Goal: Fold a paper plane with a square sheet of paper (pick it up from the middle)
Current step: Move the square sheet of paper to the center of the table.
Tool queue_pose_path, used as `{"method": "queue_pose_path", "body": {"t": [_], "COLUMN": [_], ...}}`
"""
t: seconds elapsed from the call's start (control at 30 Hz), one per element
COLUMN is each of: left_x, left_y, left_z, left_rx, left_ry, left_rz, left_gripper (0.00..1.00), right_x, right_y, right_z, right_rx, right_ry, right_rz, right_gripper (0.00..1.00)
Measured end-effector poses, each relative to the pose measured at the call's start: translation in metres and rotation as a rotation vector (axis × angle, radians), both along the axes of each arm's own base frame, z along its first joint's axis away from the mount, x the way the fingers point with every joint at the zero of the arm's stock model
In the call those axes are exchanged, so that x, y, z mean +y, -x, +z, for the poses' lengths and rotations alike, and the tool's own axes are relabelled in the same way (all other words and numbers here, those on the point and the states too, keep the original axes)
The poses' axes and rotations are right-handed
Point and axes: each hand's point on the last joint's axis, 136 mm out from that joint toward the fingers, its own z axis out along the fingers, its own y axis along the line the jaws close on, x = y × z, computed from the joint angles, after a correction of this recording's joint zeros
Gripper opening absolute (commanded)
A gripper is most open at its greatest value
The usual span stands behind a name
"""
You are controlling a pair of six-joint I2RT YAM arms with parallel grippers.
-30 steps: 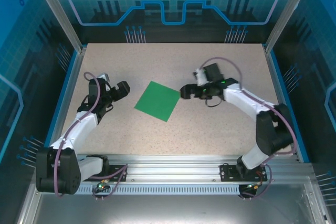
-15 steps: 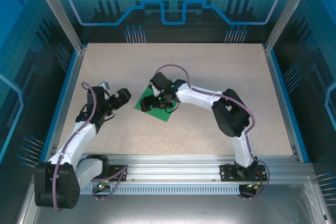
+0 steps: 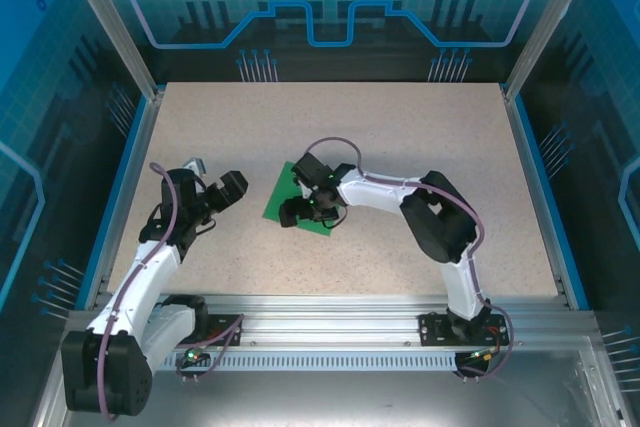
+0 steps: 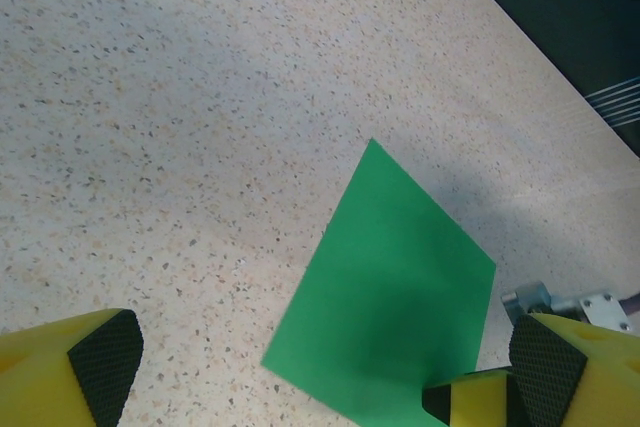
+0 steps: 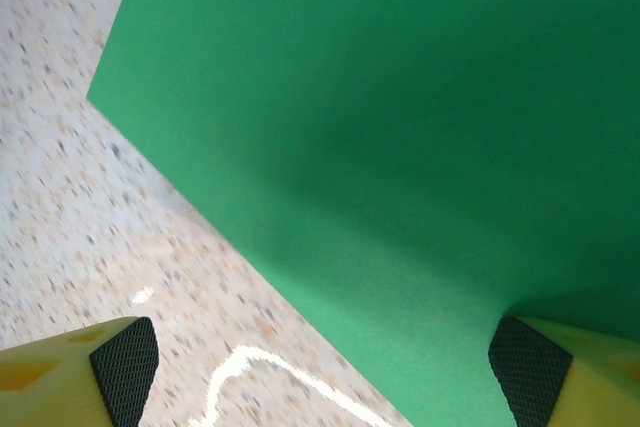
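Top view: your right gripper [image 3: 297, 211] sits over the square sheet of paper [image 3: 281, 199] mid-way across the table [image 3: 400, 137], covering part of it. Right wrist view adds: fingers [image 5: 122, 357] spread wide, one above green, one above bare table. Left gripper [image 3: 232, 187], jaws wide apart, is empty; the sheet lies just beside it.

The surface [image 3: 420, 127] is a pale, beige-speckled slab, bare across its far half and along its 3 o'clock side. One thing lies directly on it: the square sheet of paper [image 3: 281, 190], bright green and flat, just off the middle of the surface toward 8 o'clock. The sheet is turned so its edges run askew to the surface's edges, with one corner pointing roughly to 12 o'clock.

In the left wrist view the sheet [image 4: 390, 287] lies flat against the speckled surface [image 4: 200, 97]. The right wrist view shows the sheet [image 5: 380, 127] close up, unmarked, with bare surface [image 5: 60, 197] at 8 o'clock of it.
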Motion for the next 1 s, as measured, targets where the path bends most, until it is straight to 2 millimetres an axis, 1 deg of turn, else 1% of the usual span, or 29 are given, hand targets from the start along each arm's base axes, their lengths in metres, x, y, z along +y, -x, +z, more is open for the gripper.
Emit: {"method": "queue_pose_path", "body": {"t": [0.13,0.37,0.43,0.5,0.57,0.63,0.73,0.87,0.93,1.0], "left_x": [-0.008,-0.024,-0.029,-0.032,-0.033,-0.033,-0.032,-0.029,-0.028,-0.026], "left_y": [0.002,0.011,0.013,0.015,0.016,0.018,0.019,0.022,0.024,0.026], "left_z": [-0.001,-0.008,-0.009,-0.009,-0.008,-0.005,0.002,0.008,0.007,0.005], "left_rx": [0.006,0.031,0.034,0.037,0.033,0.023,-0.002,-0.035,-0.041,-0.042], "left_ry": [0.031,0.086,0.094,0.100,0.102,0.098,0.089,0.077,0.073,0.074], "left_rz": [-0.034,-0.109,-0.128,-0.143,-0.148,-0.150,-0.152,-0.137,-0.129,-0.112], "left_gripper": [0.99,0.99,0.98,0.98,0.99,0.98,0.98,0.99,0.98,0.99], "right_x": [-0.031,-0.097,-0.112,-0.121,-0.125,-0.125,-0.116,-0.093,-0.089,-0.089], "right_y": [0.012,0.017,0.018,0.021,0.024,0.023,0.011,-0.015,-0.019,-0.019], "right_z": [-0.001,-0.003,-0.003,-0.003,-0.002,0.003,0.027,0.067,0.078,0.081], "right_rx": [0.007,0.023,0.029,0.037,0.044,0.029,-0.049,-0.218,-0.282,-0.317], "right_ry": [0.029,0.090,0.124,0.157,0.180,0.212,0.270,0.345,0.382,0.414], "right_rz": [0.000,-0.071,-0.091,-0.098,-0.094,-0.085,-0.071,-0.058,-0.055,-0.055], "right_gripper": [0.92,0.94,0.94,0.95,0.99,0.99,0.99,1.00,0.99,0.99]}}
